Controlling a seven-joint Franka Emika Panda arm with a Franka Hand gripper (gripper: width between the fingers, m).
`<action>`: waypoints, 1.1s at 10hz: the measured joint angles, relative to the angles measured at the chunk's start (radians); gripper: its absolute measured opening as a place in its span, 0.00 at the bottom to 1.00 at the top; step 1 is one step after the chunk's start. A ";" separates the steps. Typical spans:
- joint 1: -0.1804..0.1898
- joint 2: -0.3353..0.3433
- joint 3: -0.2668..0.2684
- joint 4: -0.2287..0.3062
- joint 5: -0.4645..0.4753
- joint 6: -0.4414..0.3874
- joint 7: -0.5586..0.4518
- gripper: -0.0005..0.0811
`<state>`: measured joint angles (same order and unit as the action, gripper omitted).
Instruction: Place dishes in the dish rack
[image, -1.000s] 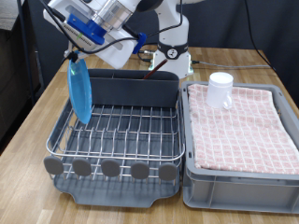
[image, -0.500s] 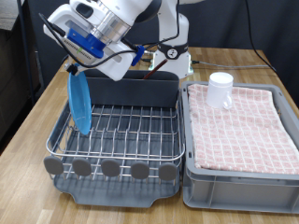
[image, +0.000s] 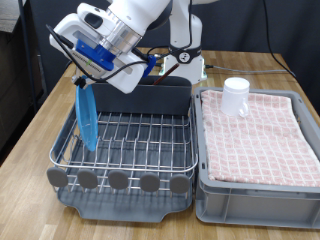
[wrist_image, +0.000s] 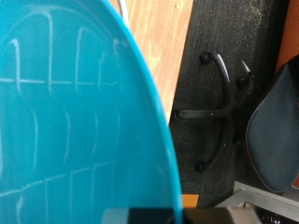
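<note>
Holding the blue plate (image: 87, 118) on edge, upright, gripper (image: 83, 82) pinching its top rim at the dish rack's (image: 125, 140) left end in the exterior view. Fingers closed tight on the rim; plate's lower edge reaching down among the rack wires, contact with them hard to confirm. Filling most of the wrist view, the plate (wrist_image: 75, 112) showing faint reflections of the wires on its glossy face.

Sitting outside the rack, to its right in the exterior view: white mug (image: 236, 96), standing on the checked cloth (image: 260, 135) covering the grey bin (image: 255, 200). Standing at the rack's far side: grey cutlery holder (image: 145, 96). Spoon not seen.
</note>
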<state>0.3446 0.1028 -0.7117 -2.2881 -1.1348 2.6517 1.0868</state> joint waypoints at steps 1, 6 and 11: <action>0.000 0.008 -0.001 0.000 0.000 0.011 0.000 0.03; -0.001 0.044 -0.018 -0.002 0.018 0.066 0.003 0.03; -0.001 0.052 -0.019 -0.011 0.053 0.069 0.034 0.30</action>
<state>0.3436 0.1544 -0.7303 -2.2991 -1.0817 2.7204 1.1212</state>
